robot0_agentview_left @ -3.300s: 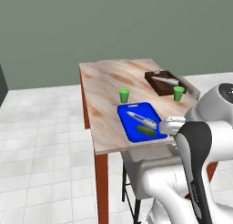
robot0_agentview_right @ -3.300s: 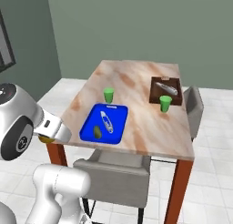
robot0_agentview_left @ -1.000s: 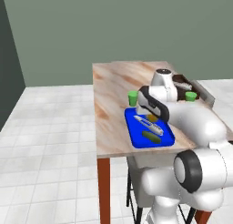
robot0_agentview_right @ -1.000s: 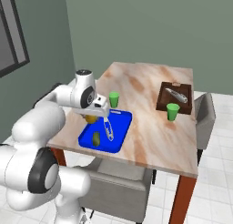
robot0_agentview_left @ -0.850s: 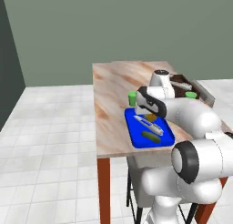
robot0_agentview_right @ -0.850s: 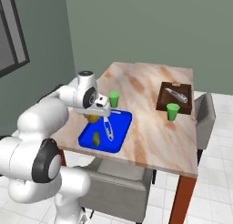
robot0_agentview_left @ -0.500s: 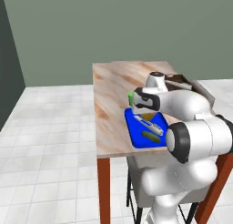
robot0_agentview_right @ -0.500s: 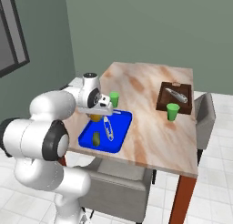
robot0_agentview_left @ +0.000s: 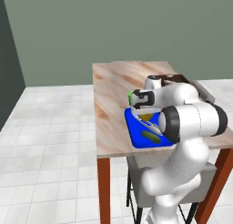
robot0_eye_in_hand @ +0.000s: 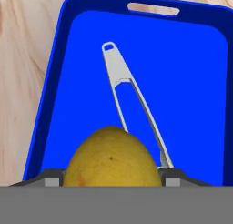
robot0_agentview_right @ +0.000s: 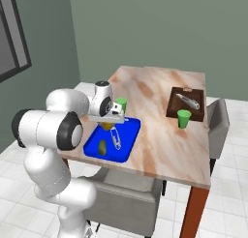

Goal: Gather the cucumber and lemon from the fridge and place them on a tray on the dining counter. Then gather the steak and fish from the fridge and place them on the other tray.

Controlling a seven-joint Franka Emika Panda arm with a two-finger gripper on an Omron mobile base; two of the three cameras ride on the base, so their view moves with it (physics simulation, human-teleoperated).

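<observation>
Your arm folds low over the desk [robot0_agentview_right: 164, 116]; your hand [robot0_agentview_right: 106, 120] pinches the lemon [robot0_eye_in_hand: 112, 157] above the blue tray [robot0_eye_in_hand: 191, 82].

The arm [robot0_agentview_right: 53, 130] is glossy white, built of thick rounded segments with dark grey, disc-shaped joint caps at the bends. Its hand [robot0_agentview_right: 105, 106] is a smaller white block with a round dark face and a flat pale bar beneath it.

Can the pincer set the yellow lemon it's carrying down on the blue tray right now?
Probably yes. The pincer holds the yellow lemon over the blue plastic tray, with bare floor beside the metal tongs.
</observation>
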